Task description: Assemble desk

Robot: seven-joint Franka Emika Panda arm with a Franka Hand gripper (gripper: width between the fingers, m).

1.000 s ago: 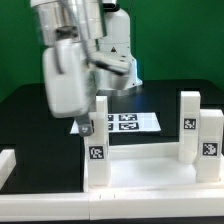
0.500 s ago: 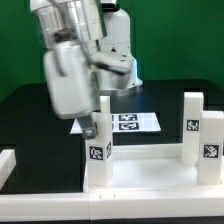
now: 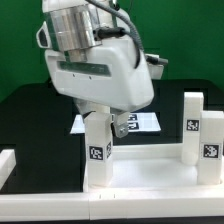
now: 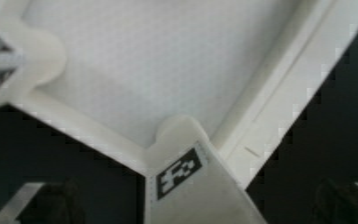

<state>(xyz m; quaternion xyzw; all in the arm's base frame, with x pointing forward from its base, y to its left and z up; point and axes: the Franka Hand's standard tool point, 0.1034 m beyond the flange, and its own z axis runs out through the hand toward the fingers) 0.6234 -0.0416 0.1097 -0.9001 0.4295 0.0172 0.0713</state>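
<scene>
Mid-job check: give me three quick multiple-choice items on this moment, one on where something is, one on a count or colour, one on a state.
1. Where is the marker board?
A. Flat on the black table behind the desk
B. On top of the tabletop
C. Held by the gripper

2. How many legs stand upright on the tabletop in the exterior view?
A. One
B. Four
C. Six

3. What state is the gripper in?
A. Shut on a leg
B. Open, holding nothing
C. Out of view

Answers:
1. A: it lies on the table beyond the legs.
2. B: two legs at the exterior view's left, two at its right.
3. B: its fingers stand apart around a left leg, not gripping it.
</scene>
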